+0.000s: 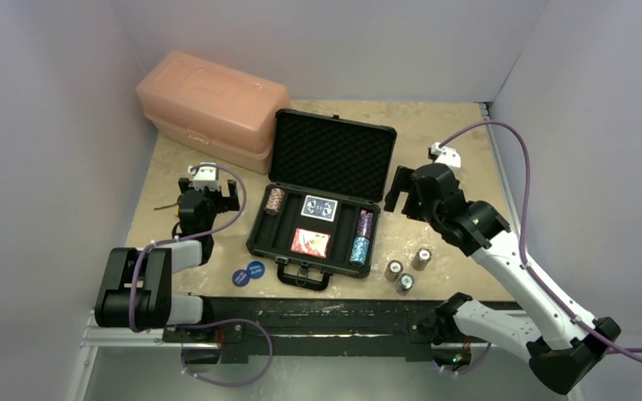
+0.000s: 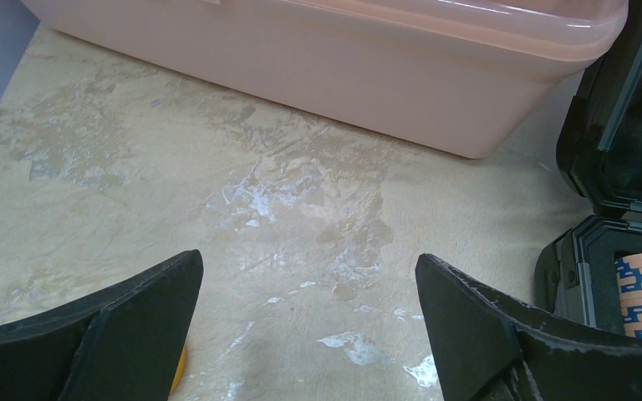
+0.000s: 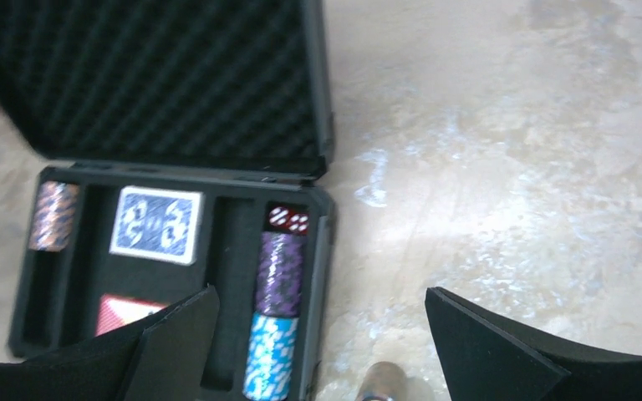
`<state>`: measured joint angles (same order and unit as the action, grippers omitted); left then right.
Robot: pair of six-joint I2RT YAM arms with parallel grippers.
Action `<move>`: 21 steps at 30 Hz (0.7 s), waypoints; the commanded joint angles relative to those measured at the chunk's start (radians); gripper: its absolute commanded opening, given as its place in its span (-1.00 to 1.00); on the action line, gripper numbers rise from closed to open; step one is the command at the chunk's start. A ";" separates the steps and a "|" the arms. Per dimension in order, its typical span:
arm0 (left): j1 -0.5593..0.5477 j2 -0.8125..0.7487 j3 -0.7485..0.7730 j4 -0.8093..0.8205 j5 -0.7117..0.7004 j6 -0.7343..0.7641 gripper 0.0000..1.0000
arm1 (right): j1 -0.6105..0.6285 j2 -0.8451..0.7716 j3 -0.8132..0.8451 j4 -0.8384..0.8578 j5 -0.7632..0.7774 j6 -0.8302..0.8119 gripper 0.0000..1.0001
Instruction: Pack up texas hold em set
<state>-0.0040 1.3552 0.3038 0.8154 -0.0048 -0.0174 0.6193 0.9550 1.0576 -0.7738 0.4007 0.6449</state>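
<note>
The black briefcase [image 1: 261,238] lies open at the table's middle, lid up. Inside are an orange chip stack [image 1: 275,200], a blue card deck [image 1: 319,208], a red card deck [image 1: 310,243], a purple chip stack [image 1: 364,222] and a light-blue chip stack [image 1: 359,249]. Three chip stacks [image 1: 407,268] stand on the table right of the case. Two blue discs [image 1: 248,272] lie at its front left. My left gripper [image 1: 211,194] is open and empty left of the case. My right gripper [image 1: 399,189] is open and empty above the case's right edge [image 3: 324,251].
A large pink plastic box [image 1: 212,109] stands at the back left; its wall fills the top of the left wrist view [image 2: 343,75]. A bit of something yellow [image 2: 180,372] peeks out under my left finger. Walls close in on three sides.
</note>
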 commanded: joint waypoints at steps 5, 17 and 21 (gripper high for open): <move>0.004 -0.005 0.025 0.066 0.009 -0.016 1.00 | -0.208 0.043 -0.085 -0.064 -0.066 0.104 0.98; 0.004 -0.005 0.026 0.068 0.010 -0.015 1.00 | -0.251 0.091 -0.319 -0.050 -0.118 0.305 0.90; 0.004 -0.004 0.027 0.067 0.009 -0.015 1.00 | -0.255 0.085 -0.360 -0.032 -0.129 0.324 0.81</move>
<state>-0.0040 1.3552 0.3038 0.8158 -0.0048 -0.0174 0.3702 1.0409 0.7433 -0.8234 0.2893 0.9009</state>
